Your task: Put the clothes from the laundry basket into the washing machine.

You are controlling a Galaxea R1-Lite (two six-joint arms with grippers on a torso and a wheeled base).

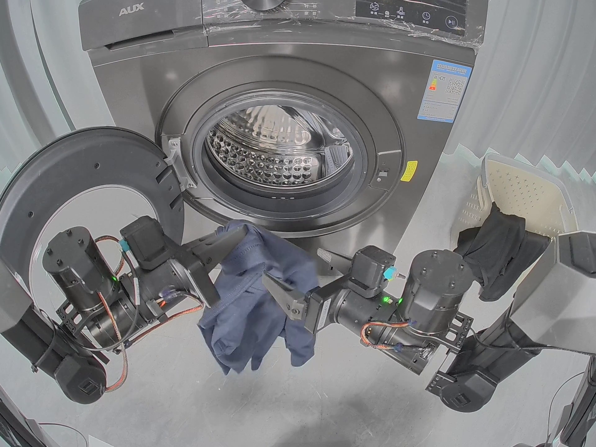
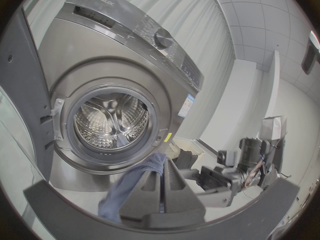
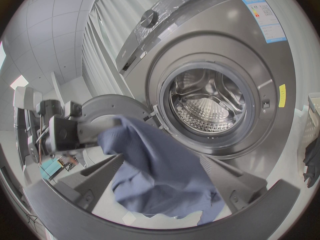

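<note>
the blue garment point(image 1: 261, 299) hangs in the air in front of the washing machine point(image 1: 279, 63), just below the lip of the open drum point(image 1: 279, 144) and outside it. its top corner is pinched up high and the rest falls in loose folds toward the floor.

the left pincer point(image 1: 236, 236) has that top corner. in the left wrist view its two fingers point(image 2: 176, 190) lie pressed together, with the blue cloth point(image 2: 133, 180) caught at their tips point(image 2: 163, 162) and trailing away to one side.

the right pincer point(image 1: 276, 287) sits lower, against the middle of the hanging cloth. in the right wrist view its fingers point(image 3: 100, 174) stand wide apart and the garment point(image 3: 160, 170) drapes between them and over their tips, not clamped.

the round door point(image 1: 74, 169) is swung fully open to the robot's left, behind the left arm. the drum shows bare metal inside.

to the right of the machine, the pale laundry basket point(image 1: 528, 187) stands on the floor, with a dark garment point(image 1: 503, 249) slumped over its near rim.
</note>
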